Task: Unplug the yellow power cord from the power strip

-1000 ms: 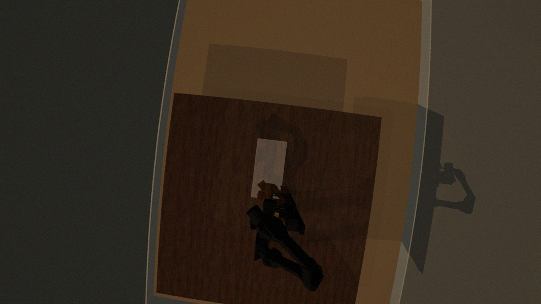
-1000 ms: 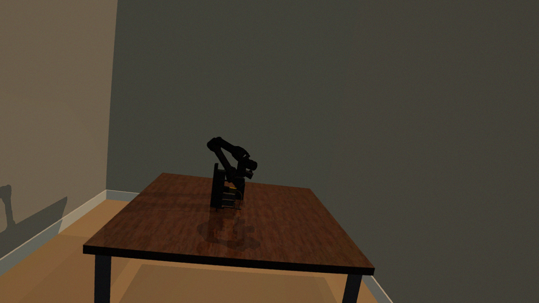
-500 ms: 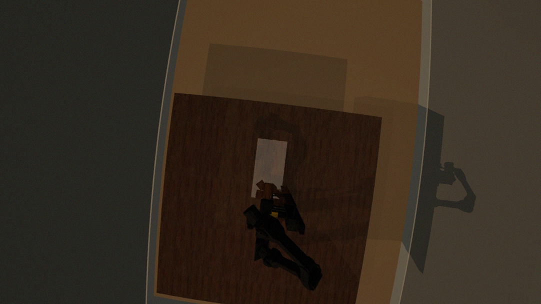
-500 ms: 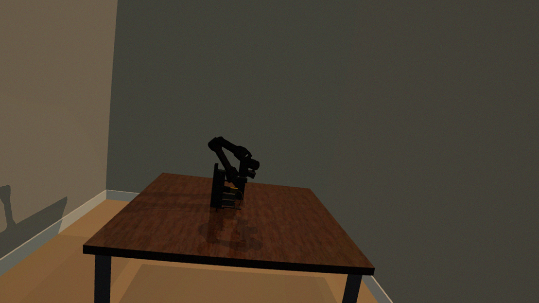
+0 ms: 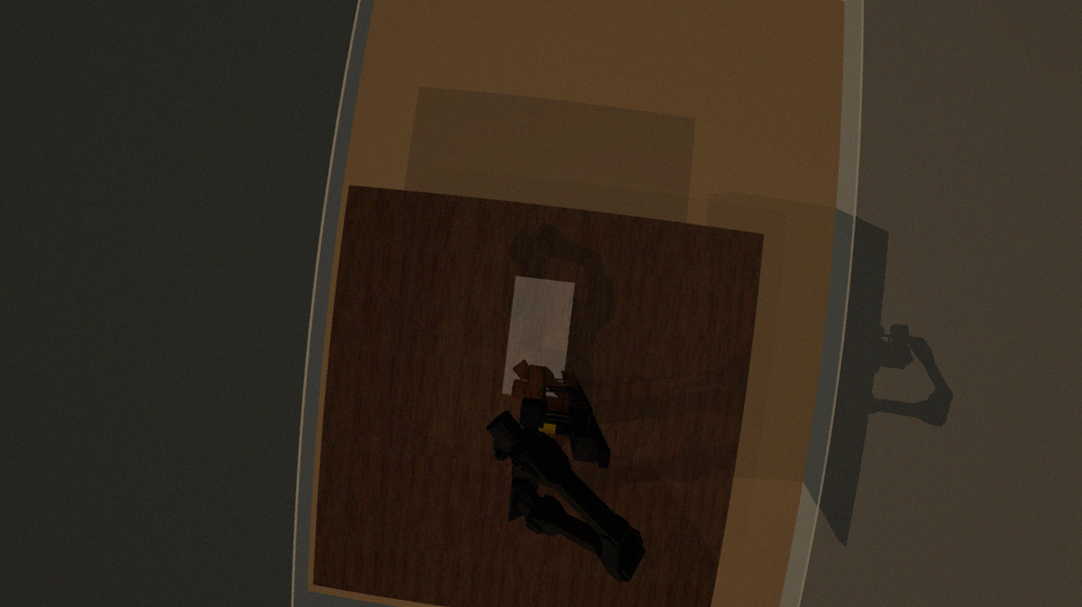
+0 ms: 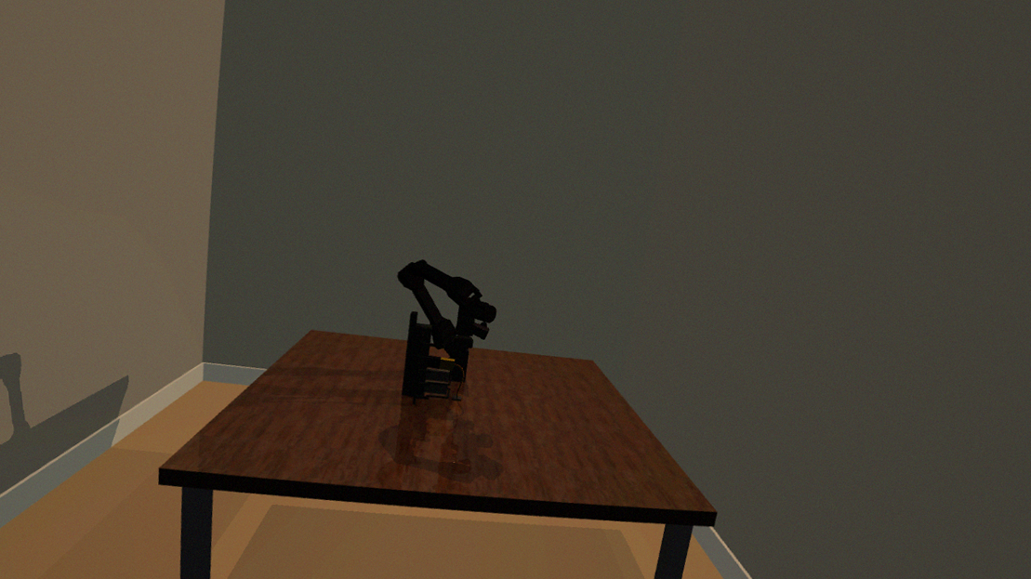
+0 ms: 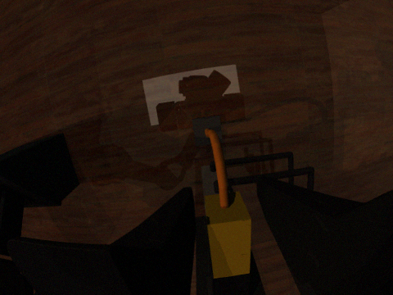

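Note:
The yellow plug (image 7: 228, 241) (image 5: 547, 427) (image 6: 447, 363) with its orange cord (image 7: 218, 170) sits between my gripper's (image 7: 226, 193) (image 6: 452, 358) dark fingers in the wrist view. The fingers stand a little apart from the plug's sides, with narrow gaps on both sides, so the gripper is open around it. The black power strip (image 6: 417, 361) (image 5: 588, 431) stands upright on the table just left of the plug in the exterior view. The scene is dark, and I cannot tell whether the plug's prongs still touch the strip.
Two black cords (image 7: 257, 159) stick out to the right of the orange cord. A pale bright patch (image 5: 543, 319) (image 7: 164, 94) lies on the wooden table (image 6: 534, 453) (image 5: 407, 360) beyond the gripper. The arm (image 5: 580, 514) reaches in from the table's near side.

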Tool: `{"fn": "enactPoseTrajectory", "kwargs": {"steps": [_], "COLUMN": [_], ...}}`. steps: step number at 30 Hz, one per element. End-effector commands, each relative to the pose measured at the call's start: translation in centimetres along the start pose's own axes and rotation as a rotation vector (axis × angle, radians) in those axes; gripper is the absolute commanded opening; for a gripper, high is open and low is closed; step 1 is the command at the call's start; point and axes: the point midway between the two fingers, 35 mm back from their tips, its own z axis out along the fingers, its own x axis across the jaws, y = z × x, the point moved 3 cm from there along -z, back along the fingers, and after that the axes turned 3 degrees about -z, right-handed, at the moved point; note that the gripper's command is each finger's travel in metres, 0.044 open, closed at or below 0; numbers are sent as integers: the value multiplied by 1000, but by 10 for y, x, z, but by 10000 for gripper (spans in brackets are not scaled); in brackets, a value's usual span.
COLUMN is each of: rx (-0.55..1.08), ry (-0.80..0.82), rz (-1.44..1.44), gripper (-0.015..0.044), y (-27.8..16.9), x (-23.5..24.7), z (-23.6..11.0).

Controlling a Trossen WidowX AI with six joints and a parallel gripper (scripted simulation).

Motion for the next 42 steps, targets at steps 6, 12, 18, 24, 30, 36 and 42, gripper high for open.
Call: {"fn": "enactPoseTrajectory", "kwargs": {"steps": [6, 12, 18, 24, 30, 36, 42], "rx": [-8, -8, -7, -6, -6, -6, -6], "ry": [-3, -3, -3, -2, -2, -3, -3], "rz": [-2, -2, -2, -2, -2, -2, -2], "gripper": [160, 160, 160, 160, 160, 160, 160], "y": [-7, -17, -26, -34, -34, -34, -34], "x": [-1, 0, 1, 2, 2, 2, 2], "z": [-3, -3, -3, -3, -2, 4, 9]}}
